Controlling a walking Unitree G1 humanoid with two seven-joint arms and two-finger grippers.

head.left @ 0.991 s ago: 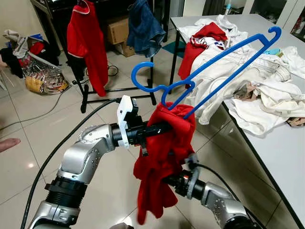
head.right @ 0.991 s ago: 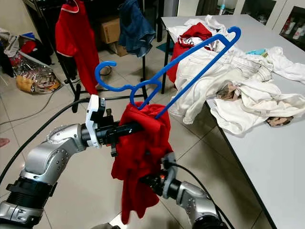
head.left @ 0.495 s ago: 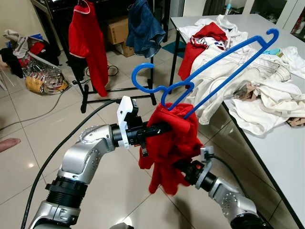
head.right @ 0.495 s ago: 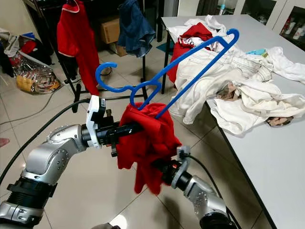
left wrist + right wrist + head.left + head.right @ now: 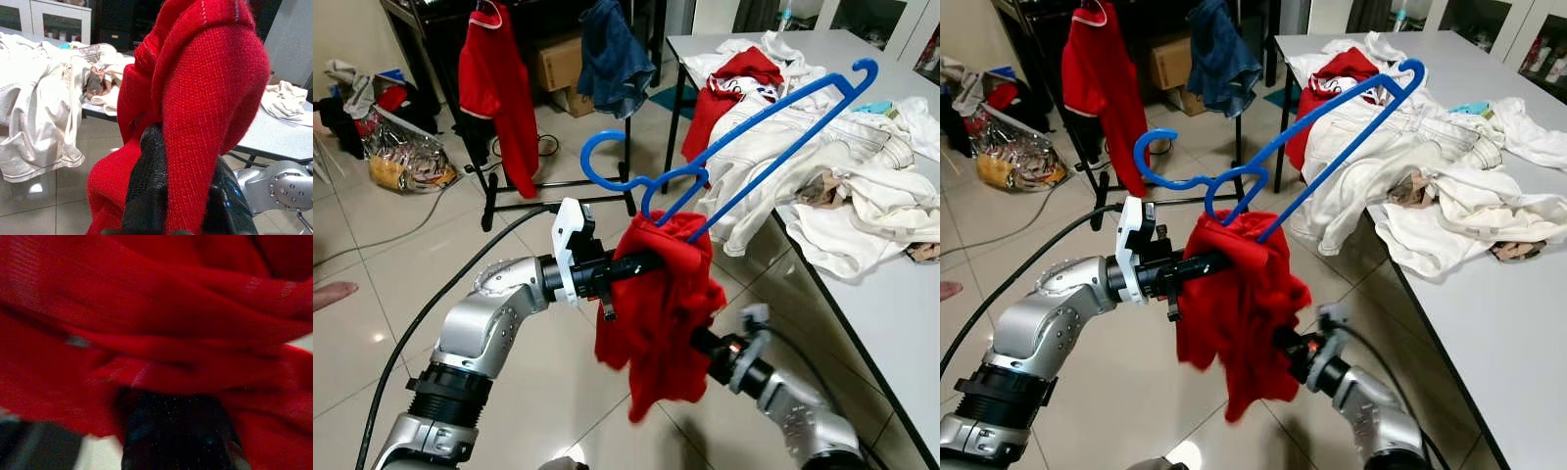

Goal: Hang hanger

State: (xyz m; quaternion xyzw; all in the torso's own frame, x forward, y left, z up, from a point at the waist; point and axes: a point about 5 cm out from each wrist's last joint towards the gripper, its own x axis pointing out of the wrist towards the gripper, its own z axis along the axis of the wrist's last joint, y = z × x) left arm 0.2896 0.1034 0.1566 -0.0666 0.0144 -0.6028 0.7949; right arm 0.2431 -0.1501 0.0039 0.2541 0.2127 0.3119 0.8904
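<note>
A blue plastic hanger [image 5: 584, 157] tilts up toward the table, its lower end buried in a red knit garment [image 5: 661, 294]. My left gripper [image 5: 641, 262] reaches in from the left at chest height and is shut on the garment's top, just under the hanger's neck. The left wrist view shows its black fingers [image 5: 146, 186] with red knit [image 5: 205, 98] pinched between them. Lower and to the right, my right gripper [image 5: 703, 341] is shut on the garment's lower part. Its fingers [image 5: 176, 431] are half buried in red cloth [image 5: 146, 308].
A black clothes rack [image 5: 558, 196] stands ahead with a red shirt [image 5: 494, 88] and a blue denim piece [image 5: 612, 54] hanging on it. A white table [image 5: 891, 313] on the right carries a heap of pale clothes [image 5: 822, 166]. Bags [image 5: 401, 162] and a person's foot [image 5: 328, 294] lie on the left.
My right gripper has moved up and to the right with the garment's lower part, which hung long before and is now drawn sideways. The left arm and hanger have barely moved.
</note>
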